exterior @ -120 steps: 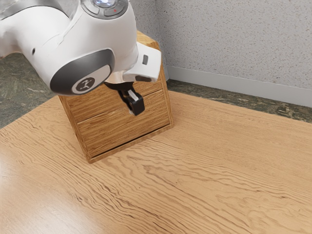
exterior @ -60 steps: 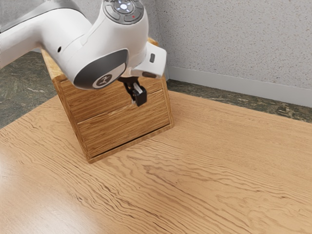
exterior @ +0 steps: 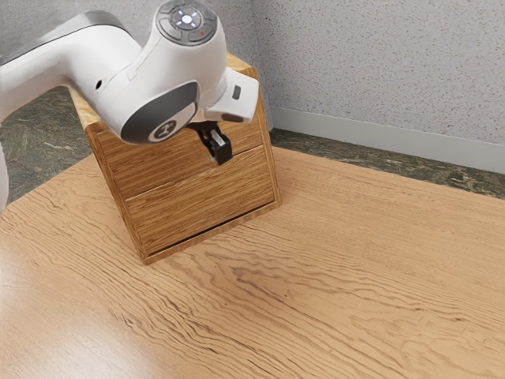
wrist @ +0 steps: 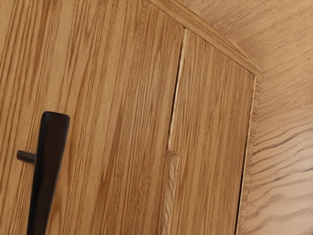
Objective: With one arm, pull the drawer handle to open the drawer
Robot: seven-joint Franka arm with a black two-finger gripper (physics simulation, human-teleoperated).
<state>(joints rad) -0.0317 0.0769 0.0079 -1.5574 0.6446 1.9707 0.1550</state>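
Note:
A small wooden cabinet [exterior: 197, 197] with two stacked drawer fronts stands on the table, leaning back. My black gripper [exterior: 220, 150] hangs just in front of the upper drawer front [exterior: 150, 166], near its right end in the exterior view. In the wrist view a dark bar handle [wrist: 46, 171] on a short post sits on the upper drawer front [wrist: 107, 98], off to one side of my hand. A thin seam separates it from the lower drawer front [wrist: 215, 147]. Both fronts look flush with the cabinet. My arm hides the handle in the exterior view.
The wooden table [exterior: 355, 276] stretches wide in front of the cabinet and toward the exterior view's right. A grey speckled wall [exterior: 379, 63] with a pale baseboard runs behind. Dark floor [exterior: 31, 150] lies beyond the table's edge.
My hand has risen from the level of the seam between the drawers to the upper drawer front and drawn closer to the cabinet. The cabinet and drawers have not moved.

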